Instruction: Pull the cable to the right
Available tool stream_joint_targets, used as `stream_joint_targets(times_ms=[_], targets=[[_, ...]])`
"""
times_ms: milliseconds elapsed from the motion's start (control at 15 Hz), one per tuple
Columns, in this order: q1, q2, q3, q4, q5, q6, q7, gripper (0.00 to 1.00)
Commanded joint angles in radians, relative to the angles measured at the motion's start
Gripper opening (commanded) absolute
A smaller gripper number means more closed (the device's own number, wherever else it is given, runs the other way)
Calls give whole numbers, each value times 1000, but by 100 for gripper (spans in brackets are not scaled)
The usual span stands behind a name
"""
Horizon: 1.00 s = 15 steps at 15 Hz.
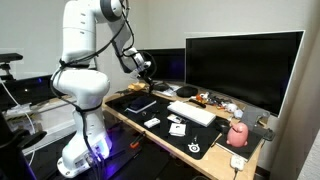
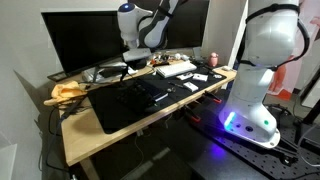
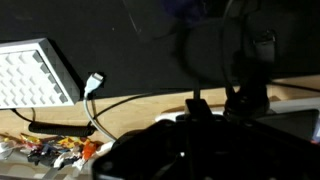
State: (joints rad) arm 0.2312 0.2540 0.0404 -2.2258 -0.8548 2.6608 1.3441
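Observation:
In the wrist view a thin black cable (image 3: 140, 100) runs across the wooden desk past a pale cable with a white plug (image 3: 95, 82) beside a white keyboard (image 3: 30, 75). My gripper (image 3: 195, 104) shows as a dark shape. Its fingers look closed together where the cable meets them. In both exterior views the gripper (image 1: 146, 68) (image 2: 134, 63) hangs low over the back of the desk, in front of the monitors. The cable hangs from the fingers down to the desk there.
A large monitor (image 1: 243, 65) stands at the back of the desk (image 2: 80, 135). A black mat (image 2: 135, 100), a pink object (image 1: 238, 134), a mouse (image 1: 196, 150) and small loose items lie on the desk. Colourful clutter (image 3: 55, 150) lies near the cable.

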Motion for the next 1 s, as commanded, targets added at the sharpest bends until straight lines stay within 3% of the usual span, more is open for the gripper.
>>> stream_joint_targets(times_ms=[0,200,600,933], targets=[[40,139,14,98,11,-74,11,1],[71,183,30,109,77,-63,-29,1],[125,152,85,76,245,-72,-140,1],[176,161,80,100,378,-149,-247,1]])
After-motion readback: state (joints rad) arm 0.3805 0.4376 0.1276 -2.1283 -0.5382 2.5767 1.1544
